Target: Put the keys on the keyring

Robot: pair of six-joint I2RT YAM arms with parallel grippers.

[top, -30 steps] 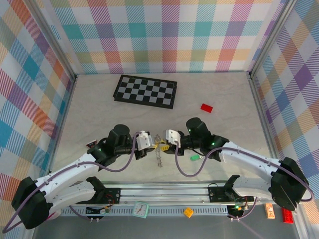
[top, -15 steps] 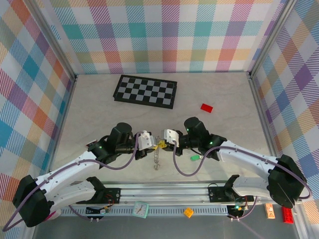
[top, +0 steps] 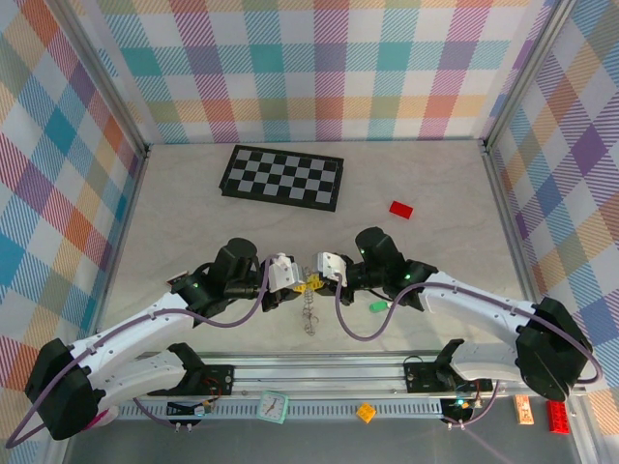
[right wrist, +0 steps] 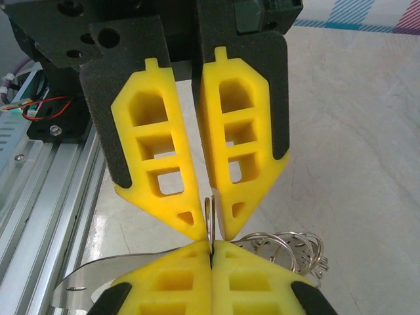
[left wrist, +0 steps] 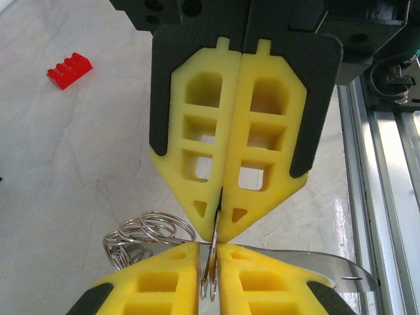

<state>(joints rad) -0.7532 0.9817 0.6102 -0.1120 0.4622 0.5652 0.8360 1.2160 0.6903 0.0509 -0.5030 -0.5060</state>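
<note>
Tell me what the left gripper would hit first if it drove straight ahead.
The right gripper, most likely: its yellow tips face the left gripper nose to nose, almost touching, with only the wire of the keyring that it pinches between them.

Top view: the thin grey metal wire keyring (top: 309, 315) hangs below the meeting fingertips, too small for you to count its loops.

Left wrist view: its coils sit partly hidden behind the left gripper (left wrist: 209, 249), whose yellow fingers (left wrist: 151, 289) the bottom edge cuts off.

Wire inside the right gripper's (left wrist: 220, 226) closed tips is partly hidden.

The left gripper does not clamp the wire.

The small green plastic-headed key (top: 377, 306) is too small to tell head from blade.
</note>
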